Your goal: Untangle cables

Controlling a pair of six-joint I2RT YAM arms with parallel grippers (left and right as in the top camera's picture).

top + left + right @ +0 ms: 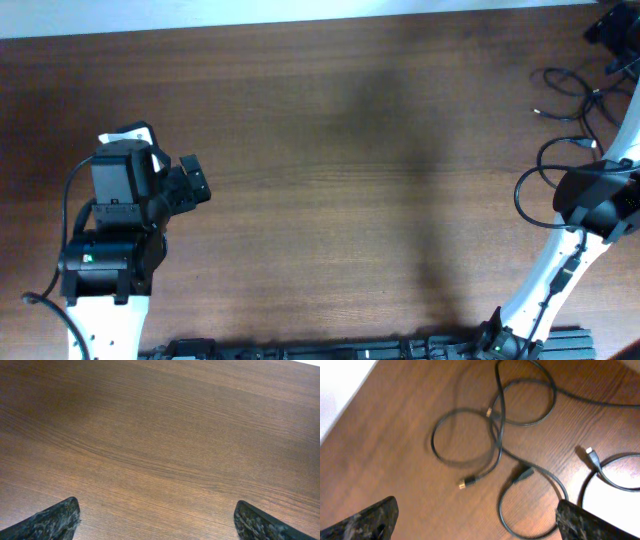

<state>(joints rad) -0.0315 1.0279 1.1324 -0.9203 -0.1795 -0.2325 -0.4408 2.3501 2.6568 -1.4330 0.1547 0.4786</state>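
The cables (520, 474) lie as thin black cords looped over one another on the brown table, in the right wrist view. One end has a gold-tipped plug (465, 483) and another a light-tipped plug (590, 452). My right gripper (477, 525) hovers open just short of the loops with nothing between its fingers (372, 519); one loop runs by the right finger. Seen from overhead, the cables (549, 72) sit at the far right edge, beside the right arm (597, 200). My left gripper (156, 525) is open over bare wood, far from them at the table's left (190, 180).
The brown table (330, 150) has a pale strip along its far edge (200, 15). The white edge (340, 390) lies close to the cables. A black rail (350, 350) runs along the near edge between the arm bases.
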